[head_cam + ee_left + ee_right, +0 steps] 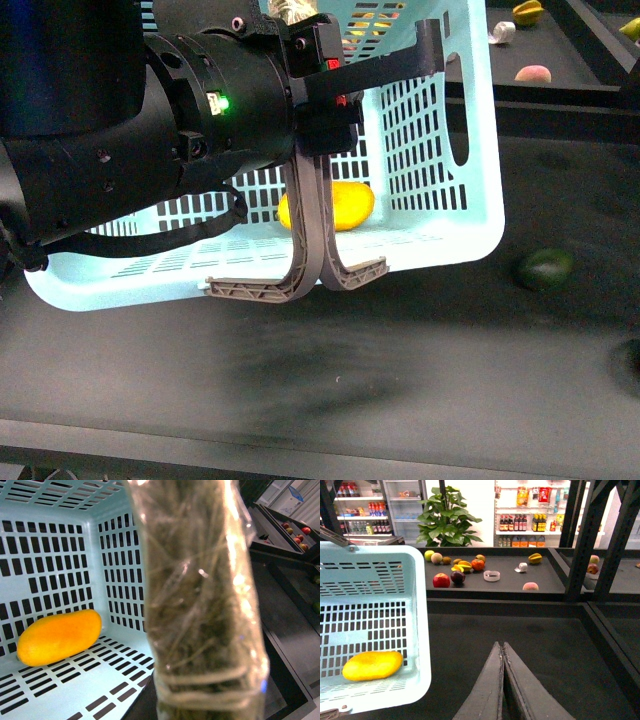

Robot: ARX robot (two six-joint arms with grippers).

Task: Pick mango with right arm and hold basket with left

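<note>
Now my right gripper (502, 651) is pinched together; the mango (372, 665) lies inside the basket (422, 630); my left gripper's (415, 50) hold, I cannot tell.

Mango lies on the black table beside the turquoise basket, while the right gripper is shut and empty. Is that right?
Not quite. The mango lies inside the basket, on its slotted floor, not beside it; the right wrist view shows this. The right gripper is indeed shut and empty.
</note>
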